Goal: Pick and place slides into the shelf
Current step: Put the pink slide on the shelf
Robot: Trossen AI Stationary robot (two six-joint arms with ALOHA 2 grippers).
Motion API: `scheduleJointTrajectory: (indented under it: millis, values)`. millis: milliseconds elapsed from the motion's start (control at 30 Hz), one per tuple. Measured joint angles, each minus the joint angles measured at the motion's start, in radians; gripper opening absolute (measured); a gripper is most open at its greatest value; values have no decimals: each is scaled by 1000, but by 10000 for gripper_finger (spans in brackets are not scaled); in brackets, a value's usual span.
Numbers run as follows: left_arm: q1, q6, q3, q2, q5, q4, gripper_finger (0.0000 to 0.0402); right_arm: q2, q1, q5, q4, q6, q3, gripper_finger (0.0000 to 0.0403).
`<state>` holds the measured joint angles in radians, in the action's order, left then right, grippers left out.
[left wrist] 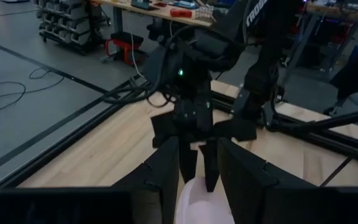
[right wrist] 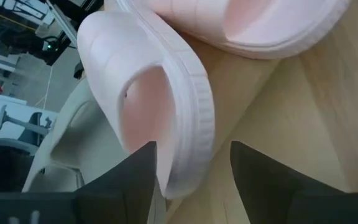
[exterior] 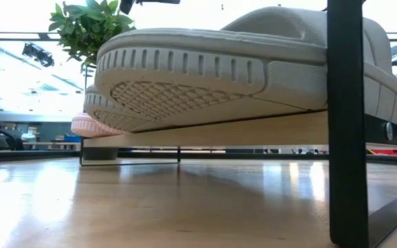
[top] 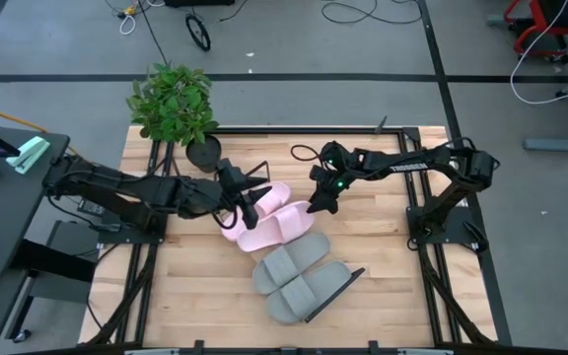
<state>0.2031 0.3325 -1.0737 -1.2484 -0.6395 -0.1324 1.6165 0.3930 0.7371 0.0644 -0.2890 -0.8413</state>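
Tabletop carries the shelf, set diagonally near centre; grey slides rest on its board, pink slides at its far end. Left end effector part open, hovering above a pink slide. Right end effector spread, straddling that slide's rim to steady it

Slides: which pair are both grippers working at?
The pale pink pair, between the left gripper and right gripper. The grey pair lies apart, nearer the table's front edge, with neither gripper near.
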Motion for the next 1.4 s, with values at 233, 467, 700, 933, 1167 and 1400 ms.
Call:
scheduleJointTrajectory:
  millis: [233, 467, 700, 933, 1167, 1400]
  values:
    - [3, -1, -1, 1, -2, 1, 113, 4, -10, 0, -21, -26, 0, 169]
    - [3, -3, -1, 1, -2, -2, 110, 4, -1, 40, -20, -35, 0, 30]
    - [3, -3, -1, 1, -2, -14, 105, 4, 14, 116, -12, -55, 0, 30]
    - [4, -5, -1, 0, -2, -14, 101, 3, 21, 151, 20, -67, 0, 30]
    - [4, -6, -1, 0, -2, -14, 94, 3, 26, 156, 17, -78, 0, 30]
    - [4, -7, -1, 0, -2, -14, 95, 3, 27, 198, 16, -94, -1, 30]
